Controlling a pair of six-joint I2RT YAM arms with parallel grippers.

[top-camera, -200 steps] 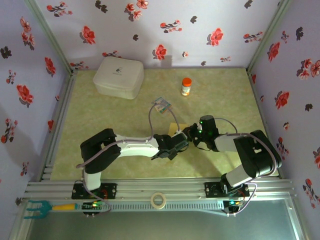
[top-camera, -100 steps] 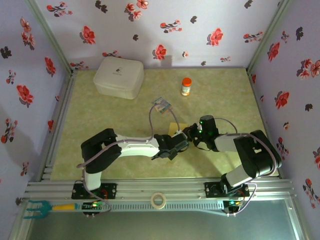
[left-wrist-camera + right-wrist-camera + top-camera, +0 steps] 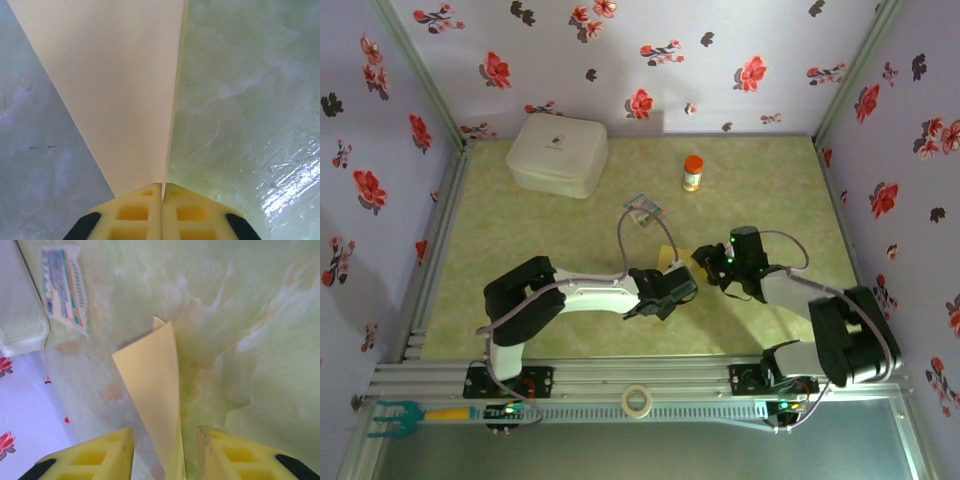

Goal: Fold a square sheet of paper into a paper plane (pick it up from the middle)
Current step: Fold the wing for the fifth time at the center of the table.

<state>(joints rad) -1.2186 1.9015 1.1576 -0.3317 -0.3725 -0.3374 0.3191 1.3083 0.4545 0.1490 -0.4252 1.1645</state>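
The square sheet of paper (image 3: pixel 673 256) is folded into a narrow yellow wedge held above the table between my two grippers. My left gripper (image 3: pixel 162 187) is shut on its lower tip, and the paper (image 3: pixel 125 90) fans upward from the closed pads in the left wrist view. My right gripper (image 3: pixel 165 440) is open. The paper (image 3: pixel 152 375) stands in the gap between its yellow fingers (image 3: pixel 100 455) and touches neither. From above, the left gripper (image 3: pixel 682 283) and the right gripper (image 3: pixel 707 262) face each other at table centre.
A small printed packet (image 3: pixel 642 210) lies just beyond the grippers. A white box (image 3: pixel 558 152) sits at the back left and an orange-capped bottle (image 3: pixel 692 173) at the back centre. A tape roll (image 3: pixel 638 400) rests on the front rail.
My right gripper has opened off the paper and drawn back to the right. My left gripper has closed fully on the paper and stayed in place.
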